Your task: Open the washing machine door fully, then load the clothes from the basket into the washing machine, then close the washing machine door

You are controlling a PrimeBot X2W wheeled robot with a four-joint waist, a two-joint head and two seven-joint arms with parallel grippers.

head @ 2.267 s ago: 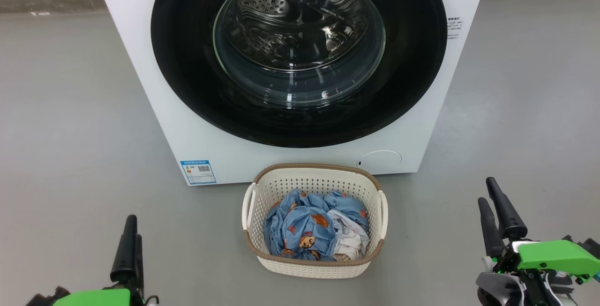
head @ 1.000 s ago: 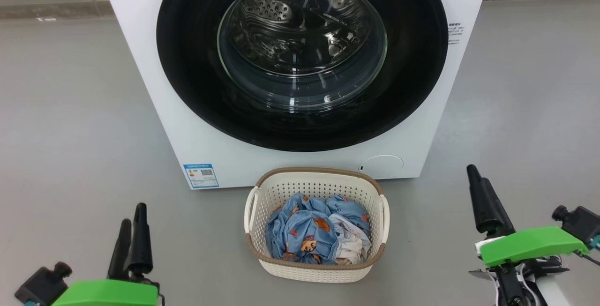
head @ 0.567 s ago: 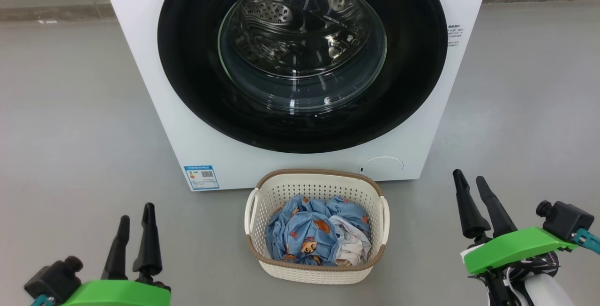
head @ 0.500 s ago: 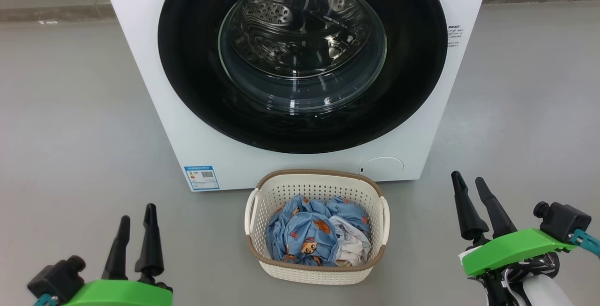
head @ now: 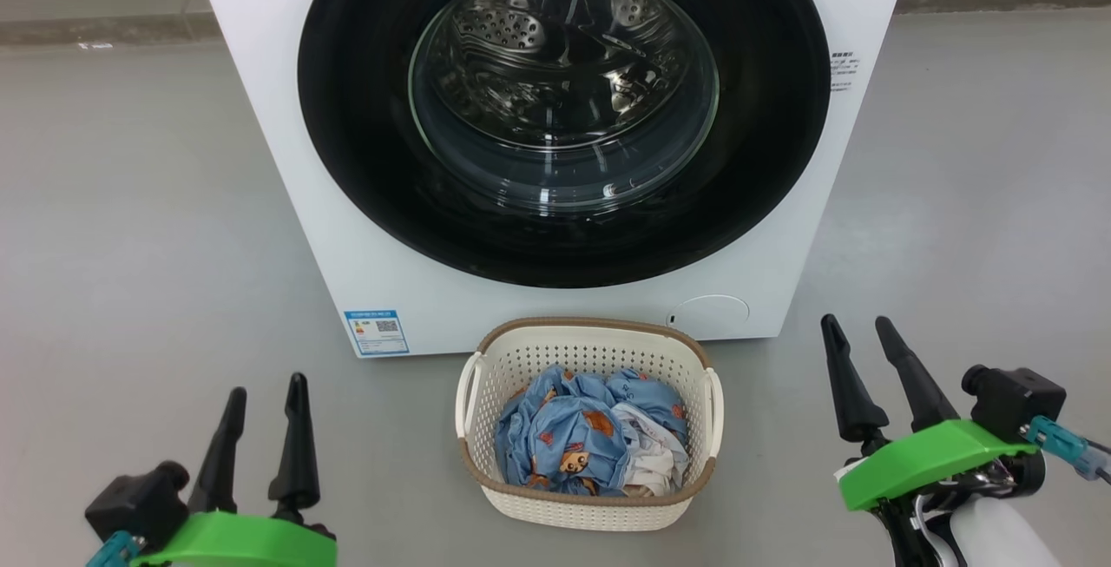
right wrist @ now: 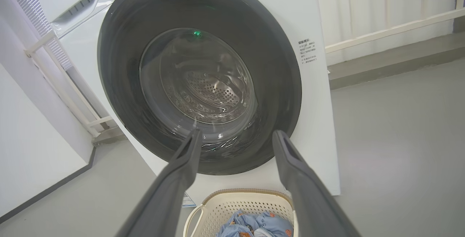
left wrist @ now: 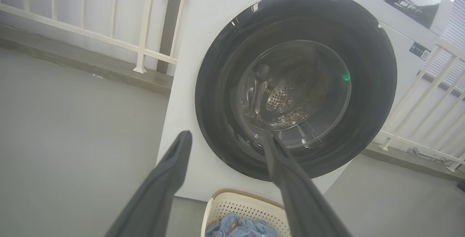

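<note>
A smooth grey floor (head: 121, 220) spans the frame. The white washing machine (head: 417, 306) stands on it at upper centre, and the basket (head: 590, 350) sits just below it, at lower centre.

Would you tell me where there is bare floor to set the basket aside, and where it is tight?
Bare grey floor lies left of the basket, up to the left gripper, and right of it, up to the right gripper; more flanks the washing machine. It is tight only behind the basket, close to the machine's front.

One washing machine (head: 364, 289), one door (head: 364, 115), one basket (head: 590, 348), two hands (head: 267, 384) (head: 854, 319)
</note>
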